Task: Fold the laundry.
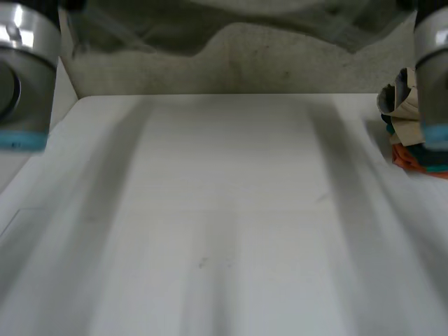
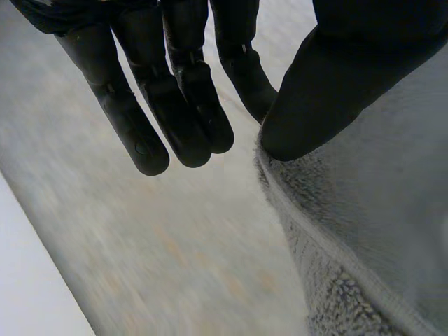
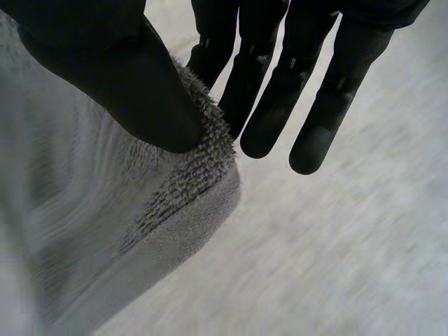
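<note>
- Left robot hand (image 2: 175,84): my thumb (image 2: 329,84) is clamped down on the hemmed edge of one grey fleece cloth (image 2: 378,231). The finger nearest the thumb meets that edge, and the other fingers are straight, close together and clear of the cloth.
- Right robot hand (image 3: 280,84): my thumb (image 3: 126,77) pins a rounded corner of the same grey fleece cloth (image 3: 105,231) against the finger just behind it. The remaining fingers point upward at a slant, slightly spread, beside the corner.
- Grey fleece cloth, one piece, head view: a blurred grey band (image 1: 231,10) spans the far side between my two arms, held above the worktop (image 1: 224,210) and not lying on it.
- Arms, two: my left arm (image 1: 24,70) and my right arm (image 1: 430,70) are raised above the worktop.
- Heap of clothes (image 1: 402,119), one: crumpled beige, dark and orange pieces lie at the worktop's right edge, just beside my right arm.
- Wall (image 1: 245,63): speckled grey, beyond the worktop's far edge.
</note>
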`<state>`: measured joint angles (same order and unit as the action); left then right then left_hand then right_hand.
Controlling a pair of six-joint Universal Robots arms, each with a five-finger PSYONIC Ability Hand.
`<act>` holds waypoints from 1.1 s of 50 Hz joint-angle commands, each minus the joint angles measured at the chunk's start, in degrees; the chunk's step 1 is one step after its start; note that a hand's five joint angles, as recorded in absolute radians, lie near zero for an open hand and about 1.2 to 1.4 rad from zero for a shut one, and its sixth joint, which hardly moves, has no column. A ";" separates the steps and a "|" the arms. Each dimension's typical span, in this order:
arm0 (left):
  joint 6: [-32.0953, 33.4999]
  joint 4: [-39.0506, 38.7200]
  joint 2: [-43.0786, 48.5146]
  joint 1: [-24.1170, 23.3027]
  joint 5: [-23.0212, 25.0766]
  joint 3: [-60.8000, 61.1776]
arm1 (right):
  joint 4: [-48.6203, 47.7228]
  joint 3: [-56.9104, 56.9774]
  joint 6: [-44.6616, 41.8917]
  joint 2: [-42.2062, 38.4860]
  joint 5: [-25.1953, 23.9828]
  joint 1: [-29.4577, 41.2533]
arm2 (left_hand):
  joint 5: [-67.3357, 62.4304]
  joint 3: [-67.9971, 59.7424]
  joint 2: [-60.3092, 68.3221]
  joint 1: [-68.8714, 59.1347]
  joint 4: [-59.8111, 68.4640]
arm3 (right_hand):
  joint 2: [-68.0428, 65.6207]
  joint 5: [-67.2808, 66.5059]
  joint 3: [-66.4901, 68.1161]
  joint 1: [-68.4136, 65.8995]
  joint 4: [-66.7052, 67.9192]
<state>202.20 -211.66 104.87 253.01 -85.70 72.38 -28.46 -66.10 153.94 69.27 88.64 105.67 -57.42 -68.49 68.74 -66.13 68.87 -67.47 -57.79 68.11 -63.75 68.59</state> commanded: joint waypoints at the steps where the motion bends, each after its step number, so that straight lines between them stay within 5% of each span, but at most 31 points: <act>1: 0.65 -0.33 -3.89 0.82 0.79 22.97 | 9.30 -14.82 -0.66 0.96 -2.23 -0.38 | -12.58 -11.51 11.26 -13.87 11.13 | -12.53 -12.21 11.89 -16.25 11.41; 14: 10.14 -1.65 11.32 3.36 5.54 34.50 | 10.01 -32.59 -3.55 -5.36 -8.92 -2.75 | -12.58 -11.51 11.26 -13.87 11.13 | -12.53 -12.21 11.89 -16.25 11.41; 18: 12.17 -1.48 9.22 4.95 5.63 35.81 | 10.01 -33.03 -4.00 -5.02 -8.75 -3.28 | 32.84 33.90 -34.15 31.54 -34.29 | -12.53 -12.21 11.89 -16.25 11.41; 23: 10.85 0.80 4.03 6.44 5.45 37.22 | 10.09 -32.95 -3.83 -3.09 -8.57 -3.72 | 40.04 41.11 -41.35 38.74 -41.49 | -12.53 -12.21 11.89 -16.25 11.41; 31: 2.42 10.29 -1.34 13.03 7.47 39.24 | 10.27 -33.12 -3.56 -2.47 -9.01 -6.97 | 38.88 39.94 -40.19 37.58 -40.33 | -12.53 -12.21 11.89 -16.25 11.41; 41: 1.97 11.53 3.47 22.61 20.21 37.67 | 10.53 -33.39 -4.00 -2.56 -9.10 -6.88 | 35.85 36.92 -37.16 34.56 -37.30 | -12.53 -12.21 11.89 -16.25 11.41; 55: 2.15 11.62 12.55 21.83 21.45 33.88 | 10.27 -34.09 -4.00 -2.91 -8.92 -6.44 | 30.13 31.19 -31.44 28.83 -31.57 | -12.53 -12.21 11.89 -16.25 11.41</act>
<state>204.13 -199.55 115.79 275.92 -63.87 106.80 -18.05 -99.92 150.09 66.49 79.63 99.11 -22.26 -31.78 31.62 -31.65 32.06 -67.47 -57.79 68.11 -63.75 68.62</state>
